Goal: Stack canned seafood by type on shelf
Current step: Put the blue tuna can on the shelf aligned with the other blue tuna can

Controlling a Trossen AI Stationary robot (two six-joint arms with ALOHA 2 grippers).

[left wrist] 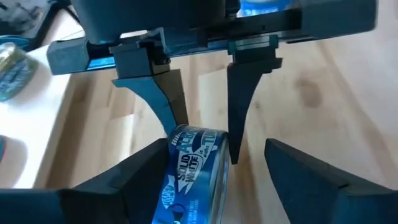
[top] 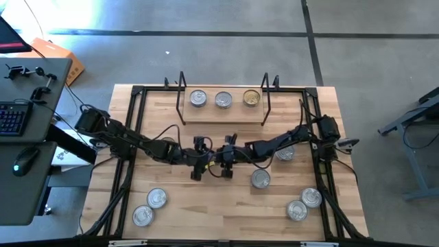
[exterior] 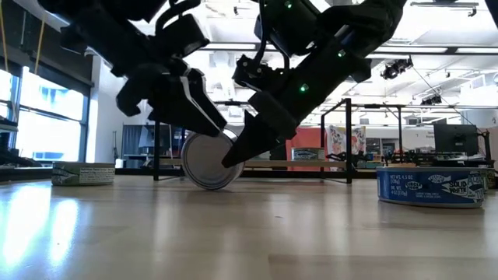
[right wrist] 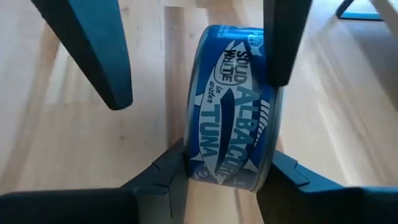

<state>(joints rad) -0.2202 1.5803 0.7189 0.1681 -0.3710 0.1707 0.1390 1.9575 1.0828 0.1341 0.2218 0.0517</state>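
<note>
1. Right claw [top: 225, 156], high view: it meets the left claw [top: 199, 161] in the middle of the table, on the near side of the shelf [top: 206, 115]. I can't really make out the fingers or the tin between them from up here. The shelf board carries three tins [top: 223, 99] in a row, and the right-most one is gold-topped. Seven loose tins [top: 260, 180] lie flat on the table: two near left, four on the right, one partly hidden under the left arm.
2. Low view: a tuna tin [exterior: 208, 167] stands on its edge on the wood, silver face toward me, with both claws angled down onto it. A blue-labelled tin [exterior: 432, 187] lies flat on the right.
3. Left wrist view: the left claw's own fingers [left wrist: 140, 177] are spread wide. The tuna tin sits right against one of them, and there's a clear gap to the other. The right claw's fingers [left wrist: 239, 106] pinch the tin from the far side.
4. Right wrist view: the right claw is closed partway, both fingers [right wrist: 168, 177] pressed on the tin's flat faces. So it's gripping the tin, upright on its rim.
</note>
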